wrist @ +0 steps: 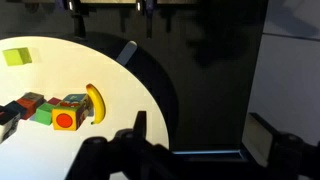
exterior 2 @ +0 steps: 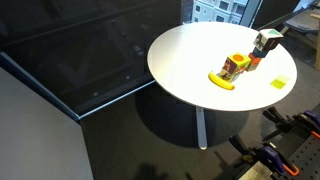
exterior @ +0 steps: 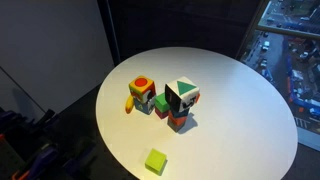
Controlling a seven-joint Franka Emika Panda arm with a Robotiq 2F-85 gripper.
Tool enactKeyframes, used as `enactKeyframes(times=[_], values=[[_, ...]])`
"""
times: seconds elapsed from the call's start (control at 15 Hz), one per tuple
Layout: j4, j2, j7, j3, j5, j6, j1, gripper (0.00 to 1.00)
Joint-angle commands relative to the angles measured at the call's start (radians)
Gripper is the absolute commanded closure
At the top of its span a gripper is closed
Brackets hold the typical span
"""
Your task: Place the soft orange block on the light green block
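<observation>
The soft orange block point(exterior: 142, 86), a small cube with a red circle on one face, sits in a cluster of blocks near the middle of the round white table point(exterior: 240, 100). In the wrist view the orange block point(wrist: 67, 119) lies next to a banana point(wrist: 95, 101). The light green block point(exterior: 155, 161) stands alone near the table's rim, apart from the cluster; it also shows as the lime cube point(wrist: 15, 57) and as a small lime cube point(exterior 2: 280, 82). My gripper point(wrist: 200, 135) hangs open and empty over the dark floor beyond the table's edge, well away from both blocks.
A white block with a green triangle point(exterior: 185, 93) stands on a red-orange block point(exterior: 178, 122) in the cluster. Other small blocks point(wrist: 30, 105) lie beside the orange one. A dark glass wall point(exterior 2: 90, 60) and windows surround the table.
</observation>
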Motion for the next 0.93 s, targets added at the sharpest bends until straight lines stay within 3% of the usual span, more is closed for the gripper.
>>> enactKeyframes(times=[0.0,0.87], values=[[0.002,-0.001,-0.003,0.004,0.002,-0.002,-0.006,0.0],[0.043,0.049,0.023,0.001,-0.005,0.017,-0.035,0.0]])
